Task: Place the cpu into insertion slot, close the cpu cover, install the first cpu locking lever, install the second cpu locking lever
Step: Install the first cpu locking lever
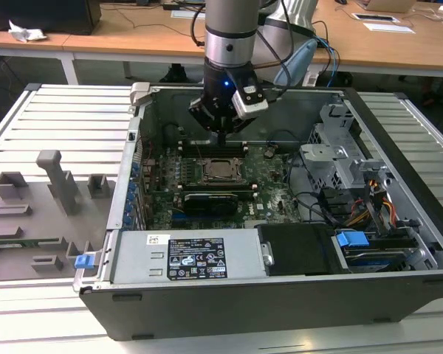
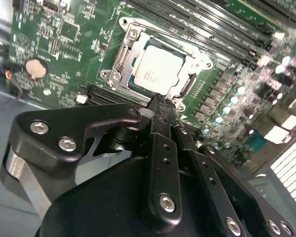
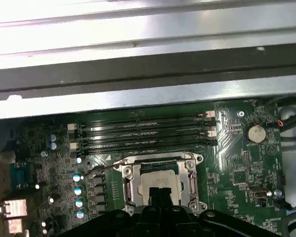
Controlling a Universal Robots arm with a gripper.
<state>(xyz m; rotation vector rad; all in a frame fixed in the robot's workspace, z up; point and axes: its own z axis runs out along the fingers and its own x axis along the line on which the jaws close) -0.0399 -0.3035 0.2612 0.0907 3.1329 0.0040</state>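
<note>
The cpu lies flat in the insertion slot, its silvery top showing through the window of the cpu cover, which lies down over it. In the first wrist view the cpu sits inside the cover frame, and a thin wire lever sticks out from the socket's side. My gripper hovers just above the socket's edge with its black fingers together and nothing between them. In the exterior view the gripper hangs a little above and behind the cpu.
Long black memory slots run beside the socket, close to the case wall. A coin battery sits on the board. A black graphics card, the power supply and a drive cage crowd the case.
</note>
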